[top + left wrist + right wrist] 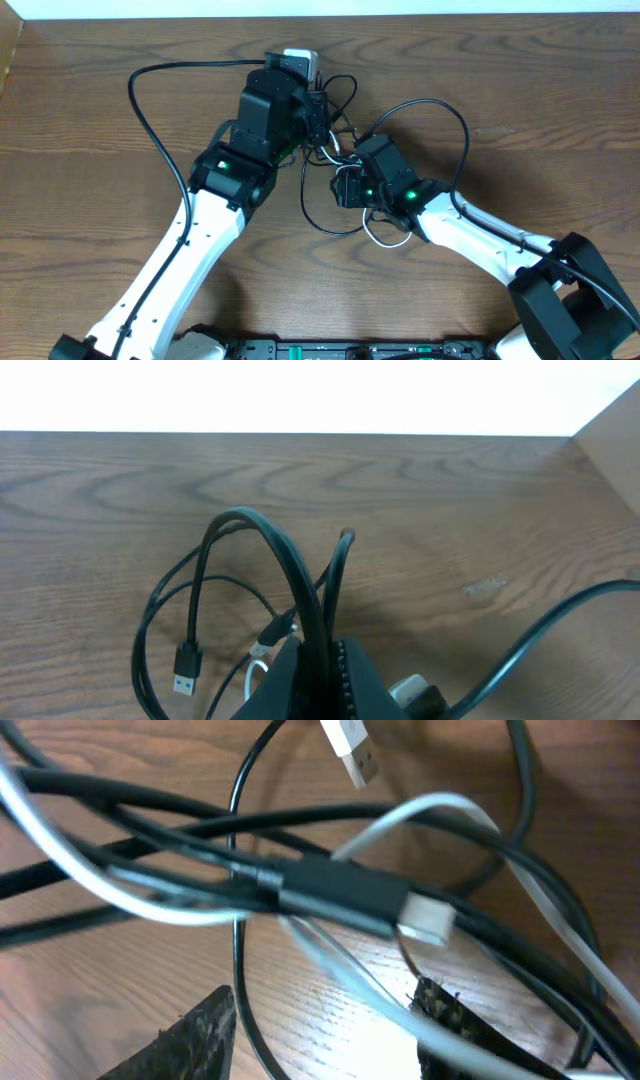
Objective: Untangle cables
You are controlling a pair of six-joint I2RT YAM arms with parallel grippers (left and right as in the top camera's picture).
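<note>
The cables (337, 152) lie as a tangle of thin black cords and one white cord between the two arms. My left gripper (318, 110) is at the tangle's far side. In the left wrist view this gripper (325, 660) is shut on a black cable (285, 565) that arches up out of the jaws. A black USB plug (186, 663) hangs to its left. My right gripper (325, 1020) is open just above the wood, its fingers (200, 1030) wide apart. A thin black cord (240, 975) and the white cord (440, 808) cross the gap. A black plug (345, 895) lies beyond.
A white wrist camera (300, 60) sits on the left gripper. The arms' thicker black cables (150, 110) loop over the table on both sides. A white plug (350, 745) lies at the top of the right wrist view. A wooden panel (615, 440) stands at the right.
</note>
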